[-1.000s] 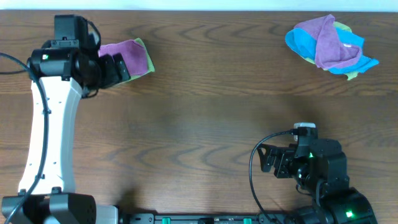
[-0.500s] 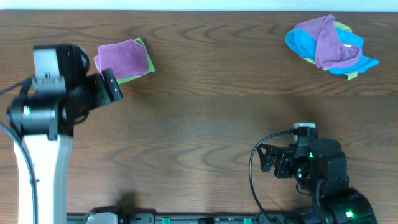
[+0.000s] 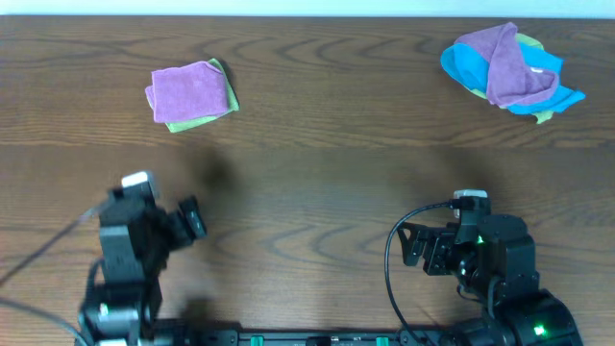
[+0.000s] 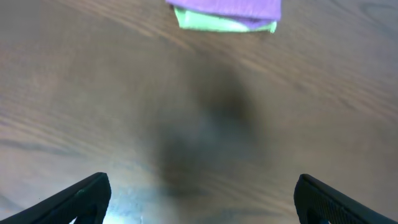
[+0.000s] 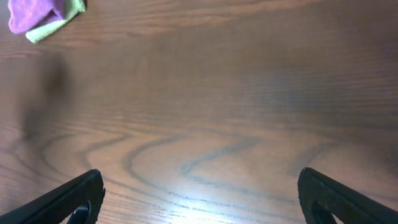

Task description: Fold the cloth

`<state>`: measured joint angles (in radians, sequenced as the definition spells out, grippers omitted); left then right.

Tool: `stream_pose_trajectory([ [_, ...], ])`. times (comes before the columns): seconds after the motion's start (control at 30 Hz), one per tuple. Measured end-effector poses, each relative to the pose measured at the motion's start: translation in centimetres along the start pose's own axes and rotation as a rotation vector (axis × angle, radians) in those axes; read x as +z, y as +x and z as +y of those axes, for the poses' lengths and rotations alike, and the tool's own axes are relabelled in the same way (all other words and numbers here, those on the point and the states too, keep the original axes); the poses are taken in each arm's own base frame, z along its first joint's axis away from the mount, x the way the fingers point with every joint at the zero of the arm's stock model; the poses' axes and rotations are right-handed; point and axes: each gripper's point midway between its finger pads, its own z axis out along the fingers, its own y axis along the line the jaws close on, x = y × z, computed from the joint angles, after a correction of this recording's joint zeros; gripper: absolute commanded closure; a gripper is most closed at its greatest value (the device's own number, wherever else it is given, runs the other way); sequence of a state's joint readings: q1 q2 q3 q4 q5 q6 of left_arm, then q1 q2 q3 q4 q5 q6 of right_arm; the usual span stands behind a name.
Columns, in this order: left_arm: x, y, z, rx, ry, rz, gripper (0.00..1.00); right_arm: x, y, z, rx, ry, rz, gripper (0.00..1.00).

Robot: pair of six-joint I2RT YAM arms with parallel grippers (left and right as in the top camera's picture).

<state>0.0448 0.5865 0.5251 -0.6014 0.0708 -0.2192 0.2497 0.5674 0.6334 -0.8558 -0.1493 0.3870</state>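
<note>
A folded purple cloth (image 3: pixel 187 90) lies on a folded green cloth at the table's back left; it also shows at the top of the left wrist view (image 4: pixel 225 9) and the top left of the right wrist view (image 5: pixel 32 15). A crumpled pile of blue, purple and yellow-green cloths (image 3: pixel 507 69) lies at the back right. My left gripper (image 3: pixel 192 219) is open and empty near the front left, well clear of the folded cloth. My right gripper (image 3: pixel 411 246) is open and empty near the front right.
The wooden table (image 3: pixel 317 183) fills the view, with its back edge along the top. A black cable (image 3: pixel 392 259) loops beside the right arm. A rail runs along the front edge.
My left arm has pulled back from the folded purple cloth toward the front left of the table. The cloth lies uncovered now. The right arm has not moved.
</note>
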Motion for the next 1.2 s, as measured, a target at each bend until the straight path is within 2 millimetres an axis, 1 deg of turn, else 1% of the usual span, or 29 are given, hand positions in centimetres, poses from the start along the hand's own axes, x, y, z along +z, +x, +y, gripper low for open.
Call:
stream_pose_trajectory([
  [0.07, -0.1, 1.6, 0.5, 0.003, 0.005, -0.035, 0.05, 0.0, 0.0, 0.0, 0.000, -0.001, -0.001, 0.01],
  [0.2, 0.1, 3.9, 1.5, 0.008, 0.004, -0.092, 0.05, 0.0, 0.0, 0.0, 0.000, 0.000, 0.000, 0.01],
  [0.47, 0.4, 6.9, 3.3, 0.010, -0.048, -0.089, 0.05, 0.0, 0.0, 0.0, 0.000, 0.000, 0.000, 0.01],
  [0.63, 0.2, 7.6, 4.1, 0.036, -0.088, -0.074, 0.05, 0.0, 0.0, 0.0, 0.000, 0.000, 0.000, 0.01],
  [0.8, 0.0, 7.4, 4.1, 0.057, -0.084, -0.096, 0.05, 0.0, 0.0, 0.0, 0.000, 0.000, 0.000, 0.01],
  [1.2, 0.0, 7.5, 3.9, 0.061, -0.077, -0.092, 0.05, 0.0, 0.0, 0.0, 0.000, 0.000, 0.000, 0.01],
])
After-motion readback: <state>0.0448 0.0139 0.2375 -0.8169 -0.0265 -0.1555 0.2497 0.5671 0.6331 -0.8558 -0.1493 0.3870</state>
